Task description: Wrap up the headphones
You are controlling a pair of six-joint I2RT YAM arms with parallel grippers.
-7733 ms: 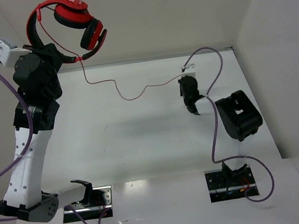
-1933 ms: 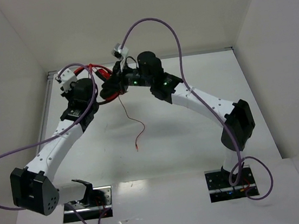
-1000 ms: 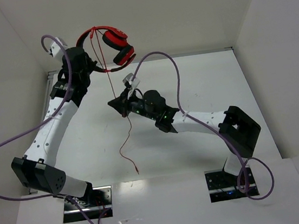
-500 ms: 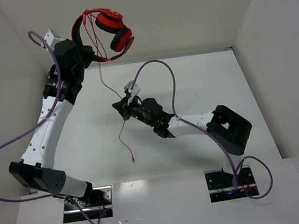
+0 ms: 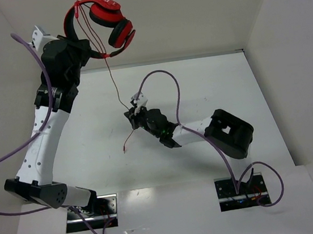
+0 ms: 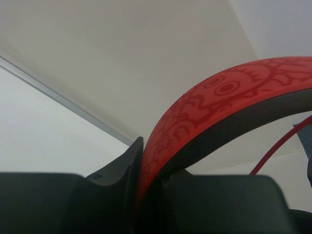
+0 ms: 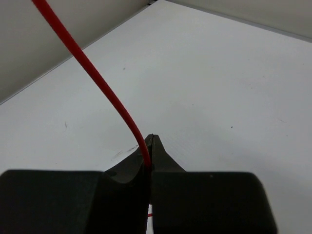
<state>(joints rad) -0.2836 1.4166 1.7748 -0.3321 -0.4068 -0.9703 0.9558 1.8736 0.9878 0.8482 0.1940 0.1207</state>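
Note:
The red headphones (image 5: 109, 21) hang high at the back left, held by the headband in my left gripper (image 5: 93, 55). In the left wrist view the patterned red headband (image 6: 214, 105) sits clamped between the black jaws. A few turns of the thin red cable (image 5: 113, 79) run over the headband, then it drops to my right gripper (image 5: 130, 116) above the table's middle. That gripper is shut on the cable (image 7: 92, 73). The loose cable end (image 5: 126, 148) trails down and left of it.
White walls close the table on the back, left and right. Thick purple robot cables (image 5: 167, 87) loop over the right arm and hang off the left arm. The arm bases stand at the near edge.
My left gripper has lifted the headphones up and to the left. My right gripper has drawn back slightly with the cable, and the free tail has grown shorter.

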